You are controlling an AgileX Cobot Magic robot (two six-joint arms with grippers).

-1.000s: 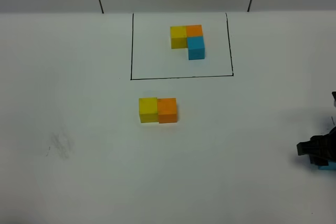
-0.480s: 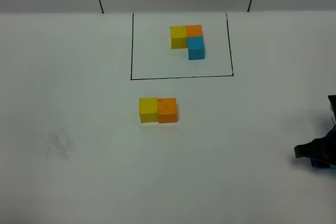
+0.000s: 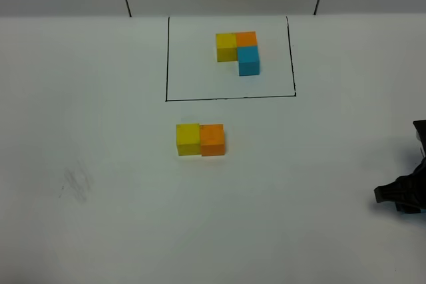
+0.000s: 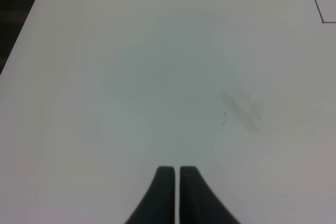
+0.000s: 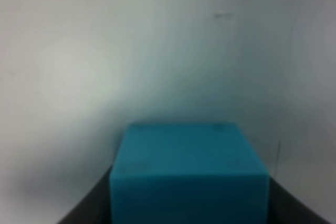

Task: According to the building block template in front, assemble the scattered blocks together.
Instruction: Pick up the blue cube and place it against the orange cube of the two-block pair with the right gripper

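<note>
Template [image 3: 238,51] sits at 12 o'clock on the table [image 3: 100,64], inside its black frame [image 3: 168,58]. Near the centre, the yellow block [image 3: 188,139] and orange block [image 3: 212,140] are touching, with orange at yellow's 3 o'clock. And the blue block [image 5: 189,171]? From above I can't make it out. Over at 4 o'clock the right gripper [image 3: 399,194] is a dark shape cut off by the picture's edge. Its wrist camera settles it: blurred and close, the blue cube sits at the bottom middle of the view, dark fingers [image 5: 86,208] pressed to both sides, clamped on it. The left gripper [image 4: 177,192] is out of the overhead shot. On its own camera the fingers are closed to a hairline slit, gripping nothing, above bare table with a faint smudge [image 4: 241,108].
</note>
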